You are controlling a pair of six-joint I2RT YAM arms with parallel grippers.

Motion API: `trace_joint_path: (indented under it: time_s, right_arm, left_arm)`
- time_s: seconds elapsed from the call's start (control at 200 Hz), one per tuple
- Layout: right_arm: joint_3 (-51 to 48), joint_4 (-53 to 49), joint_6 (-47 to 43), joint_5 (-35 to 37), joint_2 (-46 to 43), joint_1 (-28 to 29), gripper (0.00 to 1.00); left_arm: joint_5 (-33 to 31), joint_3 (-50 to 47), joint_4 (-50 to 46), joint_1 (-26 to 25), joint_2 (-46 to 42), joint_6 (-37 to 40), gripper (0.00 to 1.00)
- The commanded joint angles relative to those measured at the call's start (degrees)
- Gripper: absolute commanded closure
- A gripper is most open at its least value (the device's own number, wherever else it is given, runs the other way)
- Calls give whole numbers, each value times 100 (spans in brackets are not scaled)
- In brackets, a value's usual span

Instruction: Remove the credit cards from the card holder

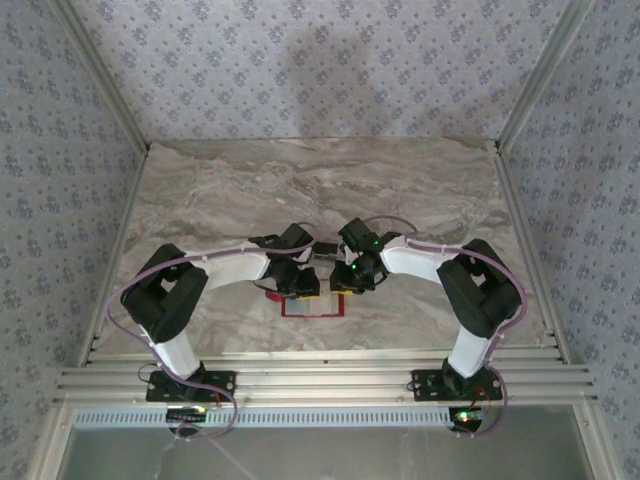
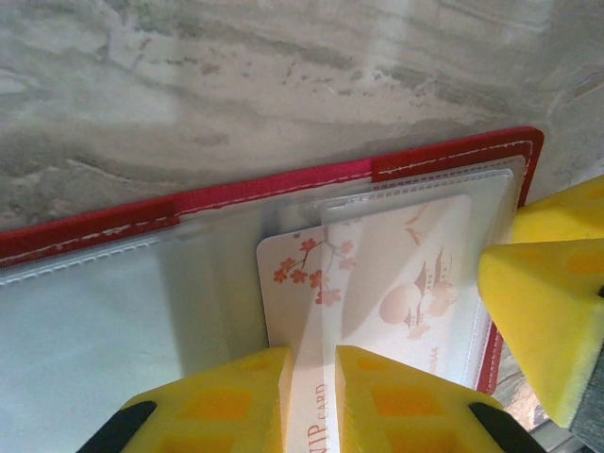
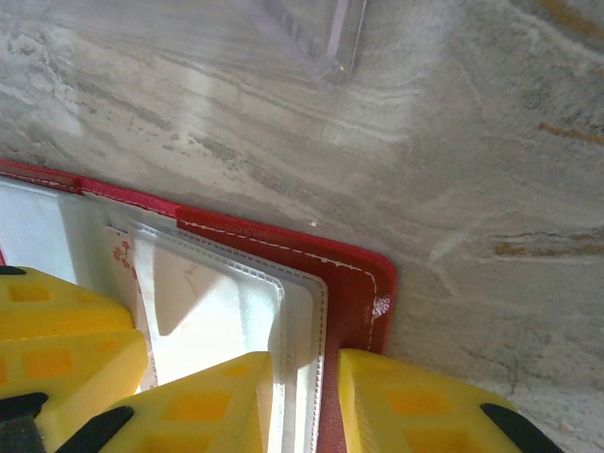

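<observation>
Because the small, flat red fabric card holder (image 2: 283, 184) is laid open on the grey marble-patterned bench (image 2: 283, 75), near its middle, its clear plastic sleeves (image 2: 113, 311) are turned upward and can be reached from above. A white credit card printed with pink blossoms (image 2: 377, 274) is seen partly inside the sleeve at the holder's right end, with its near end lying under the left end effector (image 2: 311, 406). The yellow fingers (image 2: 236, 406) of that end effector are set almost together, and the card's face is seen through the narrow slit between them. Whether the card is pinched or merely pressed cannot be told.

The right end effector (image 3: 307, 406) is placed over the holder's right edge, probably so that the holder is steadied while the card is slid out. The sleeve edge and the red border are seen in the narrow gap between its fingers, so a grip cannot be confirmed.

From above, both arms are seen bent, with elbows pushed outward and forearms angled inward. The wrists are pitched downward just beside each other over the holder.
</observation>
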Motion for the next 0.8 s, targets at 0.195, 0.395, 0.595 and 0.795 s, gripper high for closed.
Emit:
trace_joint_path:
  time_s: [0.195, 0.395, 0.595, 0.795]
  right_arm:
    - [-51, -227, 4, 185, 65, 17, 73]
    - [-38, -236, -5, 192, 58, 11, 73]
    - [-5, -250, -5, 186, 76, 21, 73]
    - [11, -291, -27, 194, 65, 23, 73]
  left_arm:
    - [-376, 221, -573, 39, -275, 161, 79]
    - [-346, 196, -512, 70, -406, 144, 75]
    - [50, -98, -22, 246, -417, 13, 73]
    - [474, -402, 502, 370, -342, -114, 72]
